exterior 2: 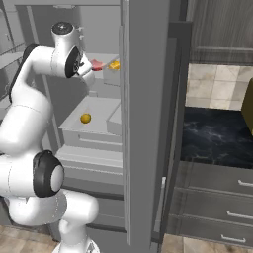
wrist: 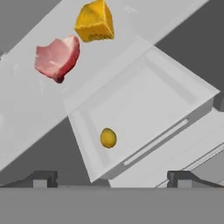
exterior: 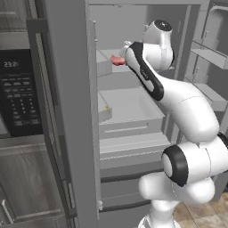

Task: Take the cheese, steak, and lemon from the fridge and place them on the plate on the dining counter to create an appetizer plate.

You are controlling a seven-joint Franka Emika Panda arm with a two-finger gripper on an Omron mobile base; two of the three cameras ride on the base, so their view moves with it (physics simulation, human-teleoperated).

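1. Lemon (wrist: 108, 138) lies nearest, loose in the pale pull-out drawer (wrist: 144, 109) of the open fridge (exterior: 71, 111).
2. Fingers (wrist: 111, 177) spread wide, holding nothing, above the drawer's front.
3. Steak (wrist: 57, 57) sits on the shelf (wrist: 26, 113) behind.
4. Cheese (wrist: 94, 22) farthest, just beside the steak.
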